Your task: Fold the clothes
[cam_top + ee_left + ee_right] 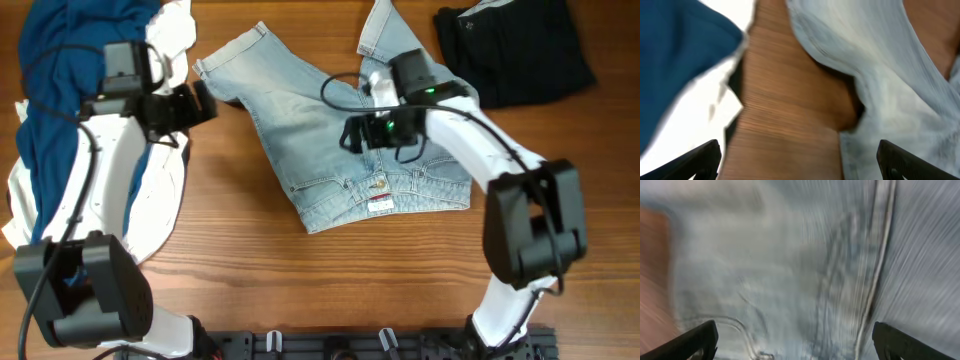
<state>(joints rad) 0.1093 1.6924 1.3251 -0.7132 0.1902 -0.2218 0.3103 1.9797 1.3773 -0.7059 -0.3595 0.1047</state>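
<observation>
Pale-blue denim shorts [330, 150] lie spread on the wooden table, waistband toward the front, one leg toward the back left, the other at the back right under my right arm. My left gripper [205, 103] is open and empty, just left of the left leg's hem; its wrist view shows the hem [880, 65] and bare wood between the fingers [800, 160]. My right gripper [352, 132] is open above the middle of the shorts; its blurred wrist view shows denim and a seam [875, 280] between the fingers [795, 340].
A dark-blue garment [60, 90] lies on a white one [150, 210] at the left, under my left arm. A black garment [515, 50] lies at the back right. Bare wood [300, 280] stretches along the front.
</observation>
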